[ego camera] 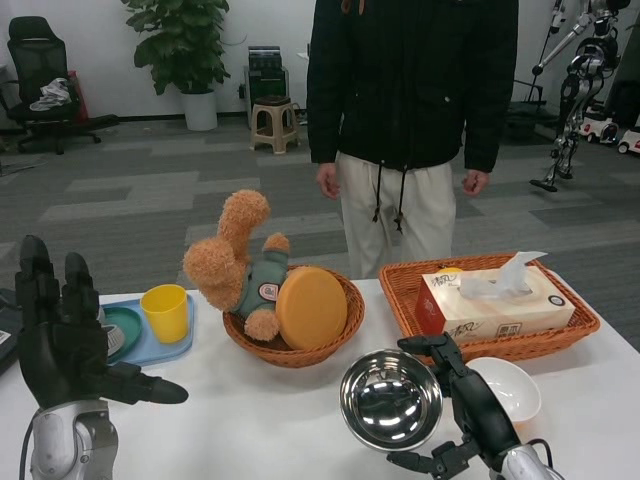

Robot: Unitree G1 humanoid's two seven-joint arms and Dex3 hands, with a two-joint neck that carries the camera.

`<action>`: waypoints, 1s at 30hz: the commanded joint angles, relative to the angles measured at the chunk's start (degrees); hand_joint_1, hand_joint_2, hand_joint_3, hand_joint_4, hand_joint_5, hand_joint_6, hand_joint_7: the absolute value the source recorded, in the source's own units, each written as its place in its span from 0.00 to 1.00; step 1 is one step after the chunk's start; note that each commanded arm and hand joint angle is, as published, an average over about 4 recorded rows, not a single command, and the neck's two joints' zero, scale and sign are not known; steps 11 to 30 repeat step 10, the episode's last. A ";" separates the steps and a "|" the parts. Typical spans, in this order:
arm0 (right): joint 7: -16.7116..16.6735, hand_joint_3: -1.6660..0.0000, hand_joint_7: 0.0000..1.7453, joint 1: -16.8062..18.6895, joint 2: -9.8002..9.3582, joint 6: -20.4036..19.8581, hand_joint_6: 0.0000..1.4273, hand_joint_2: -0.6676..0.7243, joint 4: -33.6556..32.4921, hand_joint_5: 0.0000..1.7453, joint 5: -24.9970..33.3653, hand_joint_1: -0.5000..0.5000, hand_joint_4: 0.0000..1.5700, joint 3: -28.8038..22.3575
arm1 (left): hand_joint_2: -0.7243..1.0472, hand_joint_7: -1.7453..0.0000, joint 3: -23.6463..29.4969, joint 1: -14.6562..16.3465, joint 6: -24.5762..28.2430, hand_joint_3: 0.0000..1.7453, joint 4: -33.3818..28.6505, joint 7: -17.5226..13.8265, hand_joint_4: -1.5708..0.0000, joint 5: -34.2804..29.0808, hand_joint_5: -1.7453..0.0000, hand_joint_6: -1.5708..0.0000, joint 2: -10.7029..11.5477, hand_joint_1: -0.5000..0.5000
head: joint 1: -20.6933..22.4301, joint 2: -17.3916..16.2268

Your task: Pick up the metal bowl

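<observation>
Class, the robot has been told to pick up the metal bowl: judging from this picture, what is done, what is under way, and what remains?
Done: the right robot hand has reached the metal bowl, with fingers at its right rim. Under way: the grasp; whether the bowl is gripped or already off the white table cannot be told. Left: a clear lift above the table. The left robot hand is raised, open and holds nothing.

Single head view, looking forward and down, close over white table
</observation>
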 commanded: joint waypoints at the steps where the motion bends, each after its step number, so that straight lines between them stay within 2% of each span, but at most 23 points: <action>1: -0.41 0.19 0.96 -1.41 -0.49 -0.16 0.80 0.11 0.84 0.94 0.78 0.21 0.80 0.13 | 0.00 1.00 0.55 0.40 0.05 0.05 0.34 -0.25 1.00 0.28 1.00 1.00 -0.19 0.00 | 0.00 -0.01; 4: -0.41 0.19 0.96 -1.56 -0.49 -0.27 0.80 0.09 1.17 0.94 0.78 0.21 0.80 0.24 | 0.00 1.00 0.60 0.36 0.05 0.05 0.39 -0.25 1.00 0.28 1.00 1.00 -0.13 0.00 | 0.00 -0.01; 30: -0.41 0.19 0.96 -1.67 -0.28 -0.38 0.80 0.09 1.46 0.94 0.60 0.21 0.80 0.35 | 0.00 1.00 0.60 0.36 -0.01 0.05 0.39 -0.25 1.00 0.28 1.00 1.00 -0.11 0.00 | -0.56 -0.54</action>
